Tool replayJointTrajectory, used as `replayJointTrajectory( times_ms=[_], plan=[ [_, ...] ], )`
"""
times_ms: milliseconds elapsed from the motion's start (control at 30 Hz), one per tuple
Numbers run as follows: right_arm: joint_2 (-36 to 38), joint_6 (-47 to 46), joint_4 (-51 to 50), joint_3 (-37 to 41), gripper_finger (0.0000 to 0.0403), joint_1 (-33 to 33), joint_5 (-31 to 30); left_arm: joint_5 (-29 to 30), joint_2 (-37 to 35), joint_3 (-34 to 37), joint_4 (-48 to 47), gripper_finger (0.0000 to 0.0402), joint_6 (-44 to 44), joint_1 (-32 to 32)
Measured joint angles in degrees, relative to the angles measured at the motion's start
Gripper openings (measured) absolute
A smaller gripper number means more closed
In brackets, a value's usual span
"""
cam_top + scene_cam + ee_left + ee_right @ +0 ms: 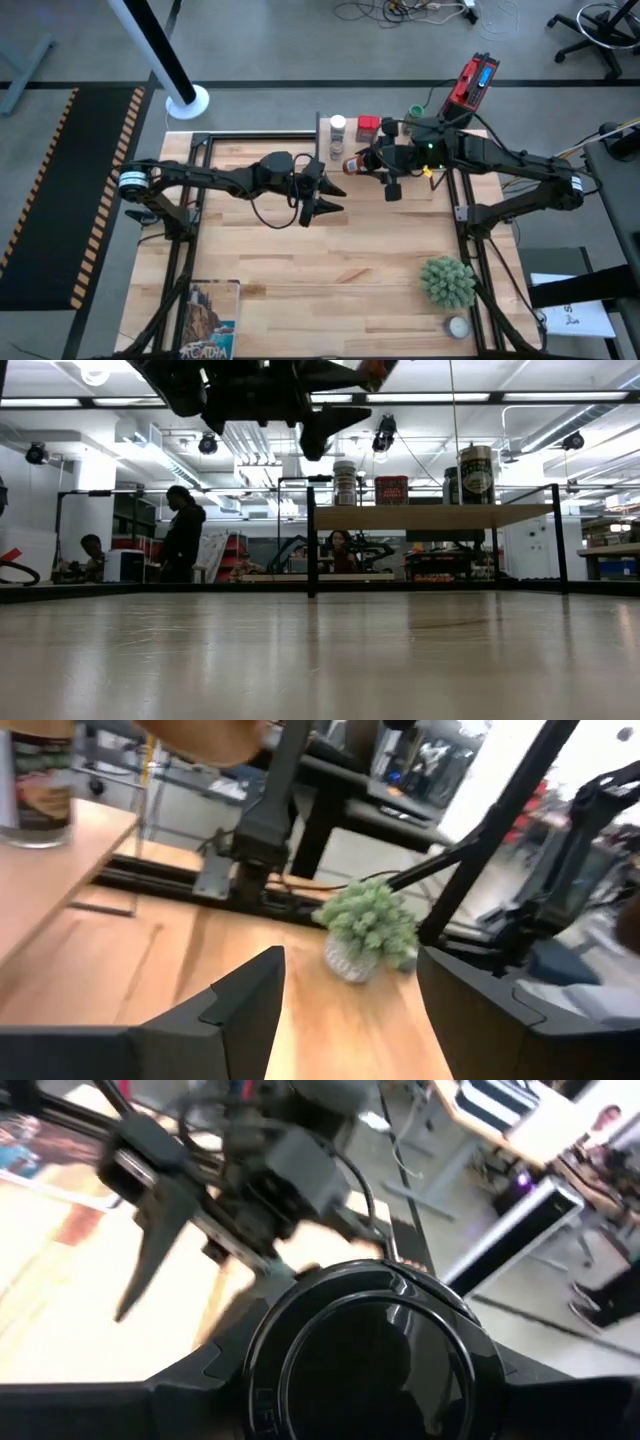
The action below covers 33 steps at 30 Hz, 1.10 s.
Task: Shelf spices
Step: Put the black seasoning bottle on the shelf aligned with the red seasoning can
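My right gripper (362, 162) is shut on a spice jar with a black lid (375, 1352). The jar's reddish body (350, 165) shows in the air just in front of the shelf (430, 516). On the shelf stand a white-lidded jar (338, 125), a red tin (368, 126), a green-lidded jar (413, 112) and a taller jar (477, 473). My left gripper (325, 200) hovers open over the table, left of the held jar, with nothing between its fingers (240, 1010). My right gripper pinches the black-lidded jar between its two fingers (170, 1380), one on each side just behind the lid's rim (265, 1370). The lid faces back toward the wrist and hides the place of contact. The jar is tipped over and lifted clear of table and shelf.
A spiky green plant (447, 281) and a flat white round tin (458, 326) sit at the near right. A picture book (210, 320) lies at the near left edge. People show in the room beyond the table (185, 530).
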<state>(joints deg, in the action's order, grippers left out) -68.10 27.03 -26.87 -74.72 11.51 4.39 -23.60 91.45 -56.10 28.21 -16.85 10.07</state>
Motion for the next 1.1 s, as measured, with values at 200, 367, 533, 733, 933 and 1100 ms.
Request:
replayJointTrajectory(
  times_ms=[200, 367, 533, 733, 933, 1100],
  plan=[
    [0.0, -0.4, -2.0, 0.0, 0.0174, 3.7, -0.1, 0.8, -2.9, 0.0, -6.8, 0.0214, 3.5, 0.0],
    [0.1, -1.7, -3.5, 0.0, 0.0181, 6.8, -0.1, 3.4, -6.1, 0.0, -10.6, 0.0215, 5.5, -0.3],
    [-0.2, -3.3, -7.1, 0.0, 0.0179, 9.3, -3.6, 7.1, -10.0, 0.0, -15.6, 0.0221, 8.0, -0.9],
    [-0.2, -5.2, -8.0, 0.0, 0.0178, 11.0, -4.6, 11.7, -13.9, 0.2, -20.1, 0.0220, 9.3, -1.6],
    [-0.3, -12.2, -8.7, 0.0, 0.0182, 12.4, -6.5, 17.0, -15.5, 0.5, -22.2, 0.0215, 8.3, -1.5],
    [-1.9, -18.9, -10.1, 0.0, 0.0176, 12.5, -8.9, 21.0, -15.7, 0.5, -22.0, 0.0215, 7.6, -1.5]
  ],
)
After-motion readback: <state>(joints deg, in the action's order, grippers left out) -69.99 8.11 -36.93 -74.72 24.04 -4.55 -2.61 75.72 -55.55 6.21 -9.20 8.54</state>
